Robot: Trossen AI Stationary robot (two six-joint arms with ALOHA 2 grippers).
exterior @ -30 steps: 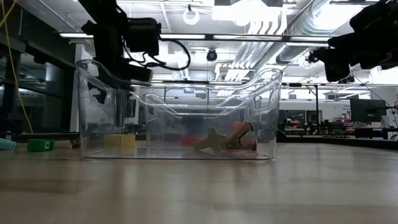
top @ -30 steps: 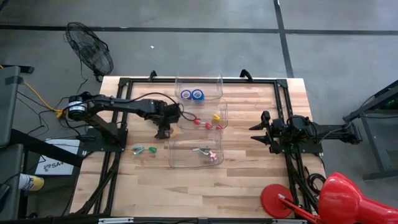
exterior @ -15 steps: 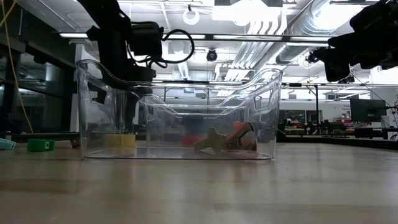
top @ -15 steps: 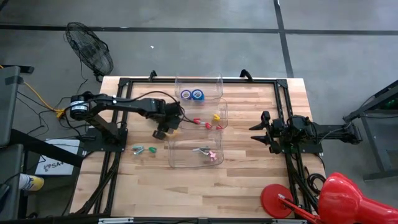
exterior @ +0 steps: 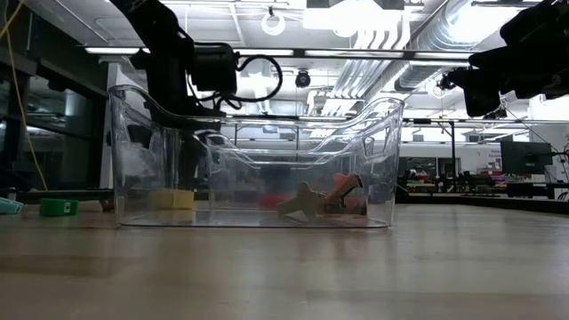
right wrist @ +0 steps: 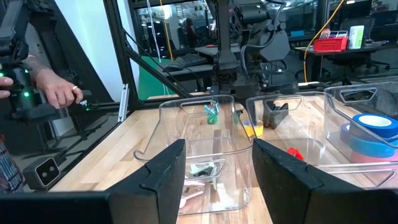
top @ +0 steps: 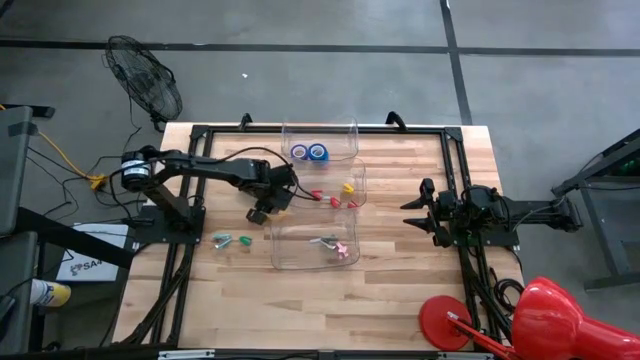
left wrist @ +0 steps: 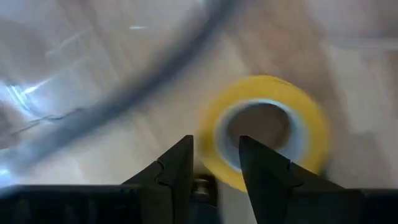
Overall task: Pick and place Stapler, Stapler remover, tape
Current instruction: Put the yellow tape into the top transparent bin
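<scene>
A yellow tape roll (left wrist: 268, 84) lies flat on the table (top: 400, 290), beside the left wall of the clear middle bin (top: 361, 176). My left gripper (left wrist: 216, 167) points down over it and is open. One finger stands in the roll's hole and the other outside its wall. In the high view the roll (top: 277, 210) shows just right of this gripper (top: 262, 212). Two blue tape rolls (top: 308, 152) lie in the far bin (top: 320, 123). My right gripper (top: 425, 212) waits open at the table's right side. I cannot pick out the stapler or the remover among the small items. My left gripper comes at the yellow roll from above, and the ring's wall (left wrist: 211, 174) passes between its two fingers. I cannot tell whether either finger touches it. The roll lies flat on the table, its side (exterior: 171, 200) showing through the near bin.
Small red and yellow items lie in the middle bin, and pink and grey ones (top: 333, 245) in the near bin (top: 280, 258). Green and teal items (top: 232, 240) lie loose on the table to the left. A person's hand (right wrist: 59, 93) shows beyond the table's near side.
My left gripper has rolled about the line it points along and sunk a little toward the yellow roll. In the high view this has uncovered the roll. The roll has stayed where it was.
</scene>
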